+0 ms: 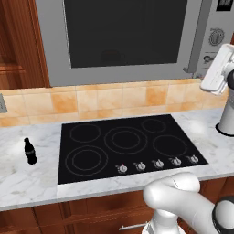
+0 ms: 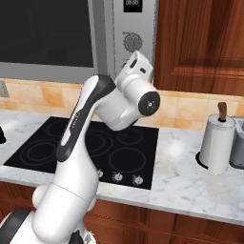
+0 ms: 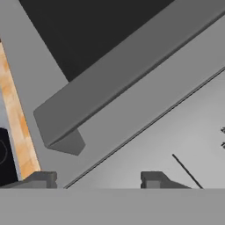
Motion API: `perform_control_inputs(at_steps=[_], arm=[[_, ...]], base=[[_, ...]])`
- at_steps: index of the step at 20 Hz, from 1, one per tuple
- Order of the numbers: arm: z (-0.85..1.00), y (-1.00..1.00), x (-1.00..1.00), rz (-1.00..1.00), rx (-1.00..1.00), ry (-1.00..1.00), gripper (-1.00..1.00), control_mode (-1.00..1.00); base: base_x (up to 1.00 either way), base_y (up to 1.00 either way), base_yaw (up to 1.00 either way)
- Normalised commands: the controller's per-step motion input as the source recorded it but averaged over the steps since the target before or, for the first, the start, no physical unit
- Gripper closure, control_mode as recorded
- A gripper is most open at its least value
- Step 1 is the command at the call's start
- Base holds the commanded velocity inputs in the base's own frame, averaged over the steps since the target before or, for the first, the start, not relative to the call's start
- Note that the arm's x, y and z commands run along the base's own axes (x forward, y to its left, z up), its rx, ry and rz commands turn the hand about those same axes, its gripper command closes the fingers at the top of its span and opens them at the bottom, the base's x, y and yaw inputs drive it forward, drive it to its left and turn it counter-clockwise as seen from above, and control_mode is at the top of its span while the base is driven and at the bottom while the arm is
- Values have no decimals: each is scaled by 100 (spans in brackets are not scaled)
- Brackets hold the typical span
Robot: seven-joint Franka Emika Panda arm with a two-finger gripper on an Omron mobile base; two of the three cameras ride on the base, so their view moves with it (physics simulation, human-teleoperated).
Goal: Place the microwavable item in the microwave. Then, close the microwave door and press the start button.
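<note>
Here's the hand (image 3: 99,180), up high against the front of the microwave (image 2: 145,24), right at the seam where the door (image 1: 123,32) meets the control panel (image 1: 219,27). The two fingertips (image 3: 44,179) stand apart with nothing between them, so the hand is open and holds nothing.

The door looks flush with the frame, its dark glass facing out over the hob (image 1: 123,141). There's a faint round shape behind the glass, too dim to name, so I cannot tell if the mug is in there. Down on the desk (image 1: 27,183), the only small thing is the bottle (image 1: 30,151), far off to the left and no part of this job.

Now the relation that counts. The handle (image 3: 127,74) runs up and down the door's right edge. In the hand view it slants from lower left to upper right, with its lower end just above the left fingertip. The right fingertip sits over the pale panel face, not over the bar. The dial (image 1: 216,36) is above the hand, further up the panel.

My read is that the door step looks done. If so, the coming move goes away from the handle and up the panel towards the start button. A drift towards the door would catch the bar's end instead.
</note>
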Motion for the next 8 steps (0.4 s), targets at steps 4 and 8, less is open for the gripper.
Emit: perform_control_inputs(at_steps=[4,8], arm=[[0,-7,27,1,0,2,-100,-100],[-6,0,26,0,0,0,-100,-100]], base=[[0,0,0],[0,0,0]])
